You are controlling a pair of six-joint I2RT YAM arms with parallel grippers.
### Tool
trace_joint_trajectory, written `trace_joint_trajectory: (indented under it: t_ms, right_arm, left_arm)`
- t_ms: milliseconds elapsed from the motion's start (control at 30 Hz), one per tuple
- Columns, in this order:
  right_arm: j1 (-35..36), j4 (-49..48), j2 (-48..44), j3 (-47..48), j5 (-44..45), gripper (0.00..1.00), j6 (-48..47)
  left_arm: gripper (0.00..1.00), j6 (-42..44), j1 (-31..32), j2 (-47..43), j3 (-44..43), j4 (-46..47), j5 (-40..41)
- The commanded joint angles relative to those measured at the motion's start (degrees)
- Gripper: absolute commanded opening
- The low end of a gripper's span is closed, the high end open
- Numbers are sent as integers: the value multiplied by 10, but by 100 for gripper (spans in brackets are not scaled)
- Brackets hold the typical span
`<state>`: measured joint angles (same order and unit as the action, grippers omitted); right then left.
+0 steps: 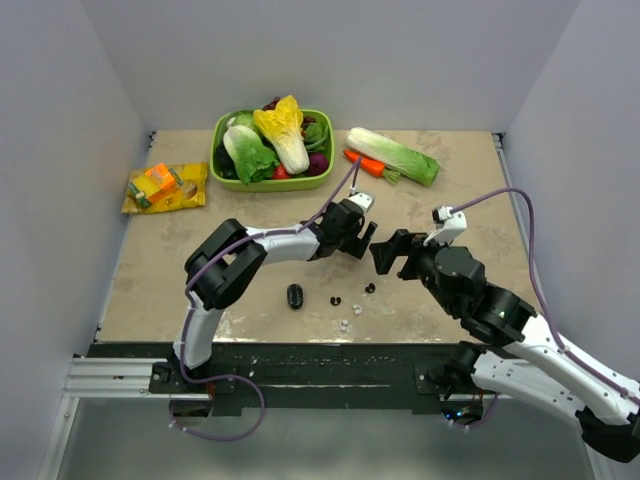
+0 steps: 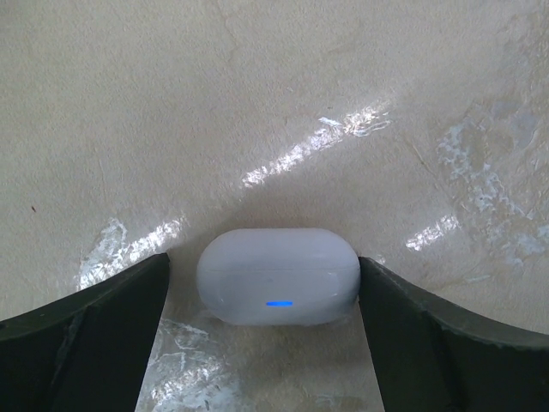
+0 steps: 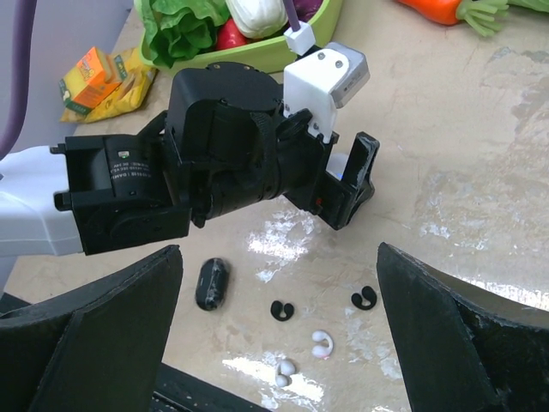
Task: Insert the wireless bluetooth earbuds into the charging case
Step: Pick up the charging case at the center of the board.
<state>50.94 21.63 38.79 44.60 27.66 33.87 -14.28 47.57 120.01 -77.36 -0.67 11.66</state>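
The left end effector point(image 2: 264, 262) sits low over the pale, glossy stone-look worktop point(image 2: 257, 103) with its two dark fingers straddling the small white rounded plastic charging case point(image 2: 277, 276). It looks released rather than clenched: a sliver of worktop shows between the case and one finger, while the other finger is at or just against the case's far side. The case lies flat with its lid seam closed and a short blue light glowing on the face toward the wrist camera. It probably lies bracketed like this so that it can be steadied or re-gripped, and the lid would have to come up before anything goes in. The right end effector point(image 3: 279, 251) hangs with its fingers spread wide and nothing between them, pointed at the left one and the ground below it, a stance that suits reaching down for a pick. The two tiny black wireless bluetooth earbuds point(image 3: 281, 310) point(image 3: 364, 298) lie loose on the worktop, apart from each other, on the side of the end effectors nearer the arm bases and close to the case without touching it. Beside them lie small white earbuds and a black oblong capsule point(image 3: 212, 283), which could be mistaken for the targets.
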Motion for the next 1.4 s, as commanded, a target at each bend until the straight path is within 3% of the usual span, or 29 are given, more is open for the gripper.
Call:
trace_joint_trajectory:
  t_ms: [0, 133, 300, 500, 633, 700, 867, 933, 1067, 1100, 1200, 1367]
  right_arm:
    - [0, -3, -16, -3, 6, 98, 12]
    - [0, 1, -23, -6, 7, 98, 14]
    - [0, 4, -27, -6, 7, 98, 16]
    - [0, 1, -23, -5, 11, 98, 16]
    - [0, 10, -9, 28, 54, 98, 2]
    - [0, 25, 11, 70, 112, 98, -1]
    - [0, 1, 46, 101, 134, 97, -53]
    - [0, -14, 56, 101, 105, 96, -73]
    - [0, -25, 92, 110, 27, 98, -103]
    - [0, -26, 109, 115, 15, 98, -106]
    - [0, -29, 138, 125, -34, 98, -117]
    - [0, -34, 165, 140, -121, 97, -132]
  left_arm:
    - [93, -45, 8, 4, 2, -65, 22]
    - [88, -42, 9, 4, 2, -66, 21]
    - [74, -41, 9, 6, 3, -71, 16]
    - [33, -40, 10, -26, 40, -34, 13]
    - [6, -36, 11, -121, 143, 86, 11]
    - [1, -34, 10, -164, 191, 161, -1]
    - [0, -18, 10, -315, 360, 333, -52]
    - [0, 1, 14, -362, 446, 464, -80]
    - [0, 74, 18, -386, 562, 697, -145]
    - [0, 93, 18, -385, 597, 795, -180]
    - [0, 156, 18, -384, 633, 917, -215]
    - [0, 170, 18, -416, 636, 922, -259]
